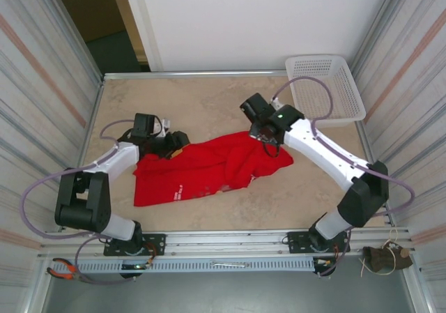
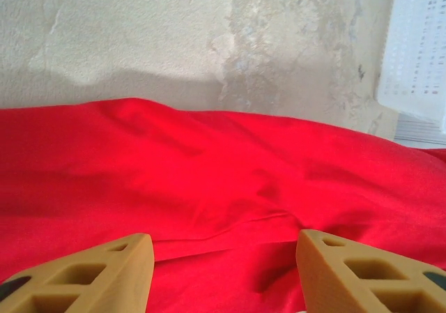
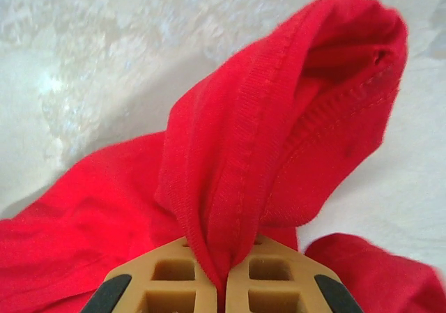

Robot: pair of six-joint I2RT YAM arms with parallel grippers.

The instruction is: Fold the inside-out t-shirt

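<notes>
Right, the red t-shirt (image 1: 202, 170) lies crumpled mid-table (image 1: 209, 97), with white print showing near its front edge. At the shirt's right end the right gripper (image 3: 223, 285) is clenched on a raised fold of stitched hem. Over at the left end the left gripper (image 2: 221, 247) sits with fingers partly open above the cloth, grasping nothing.

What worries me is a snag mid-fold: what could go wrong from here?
1. The right gripper pinches only a thin ridge of the t-shirt beside a stitched hem, so a pull may slip it free.
2. The left gripper is open over the cloth, holding nothing. A pull from the right alone would likely drag and bunch the crumpled shirt.
</notes>
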